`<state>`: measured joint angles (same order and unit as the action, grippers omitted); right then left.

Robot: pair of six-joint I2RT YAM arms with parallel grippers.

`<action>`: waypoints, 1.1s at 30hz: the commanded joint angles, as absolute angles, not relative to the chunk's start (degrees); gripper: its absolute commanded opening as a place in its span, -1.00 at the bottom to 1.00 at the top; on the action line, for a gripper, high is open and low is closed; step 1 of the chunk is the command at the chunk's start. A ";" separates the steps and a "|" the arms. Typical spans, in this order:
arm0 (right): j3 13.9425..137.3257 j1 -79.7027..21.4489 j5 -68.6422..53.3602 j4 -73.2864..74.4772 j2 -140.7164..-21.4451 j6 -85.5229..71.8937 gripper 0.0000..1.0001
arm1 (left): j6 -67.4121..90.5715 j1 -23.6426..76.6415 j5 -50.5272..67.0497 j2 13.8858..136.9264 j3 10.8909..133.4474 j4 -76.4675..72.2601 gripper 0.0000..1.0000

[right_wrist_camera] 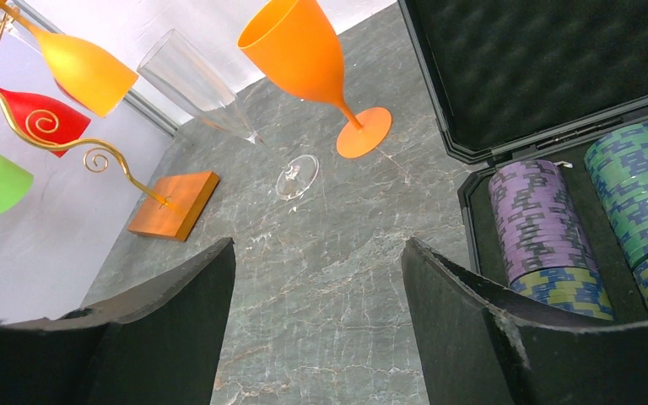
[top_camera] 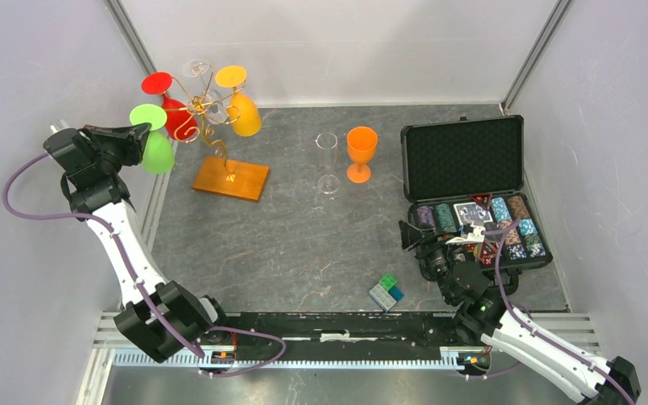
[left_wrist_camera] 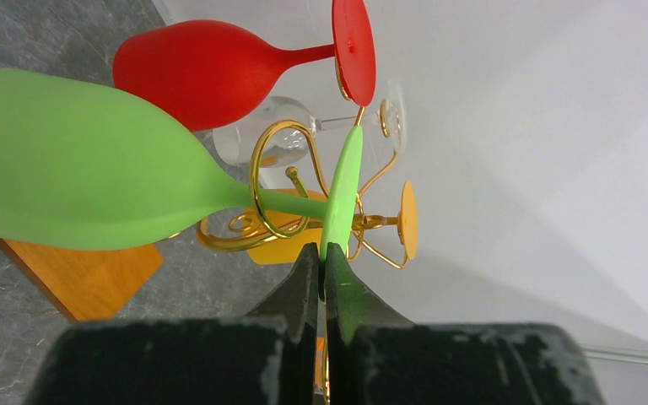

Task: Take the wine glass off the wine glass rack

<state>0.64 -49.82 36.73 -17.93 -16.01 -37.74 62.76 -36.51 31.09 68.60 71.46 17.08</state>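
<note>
pinching green wine glass (left_wrist_camera: pixel 93 181) by foot, seemingly on rack (left_wrist_camera: pixel 257 169): left gripper (left_wrist_camera: pixel 321 253); right gripper (right_wrist_camera: pixel 316 249) agape.

**Colleague:** What do the arms look like from your end?

**Me:** I see the left arm (top_camera: pixel 126 240) as a white link between chunky black joint housings, with a purple cable (top_camera: pixel 6 194) running along it. The right arm (top_camera: pixel 548 350) is the same build: white shell, black joints, its own purple lead (top_camera: pixel 498 283) and a small green light (top_camera: pixel 483 310) on one black joint.

**Colleague:** And the grippers?

**Me:** On my wrist feeds, the left gripper (left_wrist_camera: pixel 321 261) has matte black fingers (left_wrist_camera: pixel 299 291) tapering to thin wedges, set on a black block with scuffed, greyish edges. The right gripper (right_wrist_camera: pixel 316 249) has broad, curved black pads (right_wrist_camera: pixel 472 329) — one edge looks rough and chipped.
</note>
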 commanded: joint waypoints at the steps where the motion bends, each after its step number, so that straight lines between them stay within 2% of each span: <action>1: -1.30 -50.05 38.20 -18.02 -15.14 -38.06 0.54 | 65.99 -36.62 27.50 66.66 73.56 13.30 -0.95; 10: -1.23 -50.07 38.48 -17.89 -15.22 -37.96 0.54 | 69.59 -34.36 33.30 73.10 74.22 3.06 -0.95; 20: -0.42 -50.06 40.22 -15.81 -13.55 -36.63 0.55 | 71.45 -31.05 34.70 74.73 72.67 -4.89 -0.95; 26: -0.42 -50.02 40.25 -15.28 -13.55 -36.63 0.55 | 73.68 -30.53 37.01 72.45 70.77 -4.19 -0.95; 33: 1.54 -50.06 40.07 -14.81 -13.66 -36.45 0.56 | 74.27 -30.41 36.75 68.33 68.51 4.30 -0.96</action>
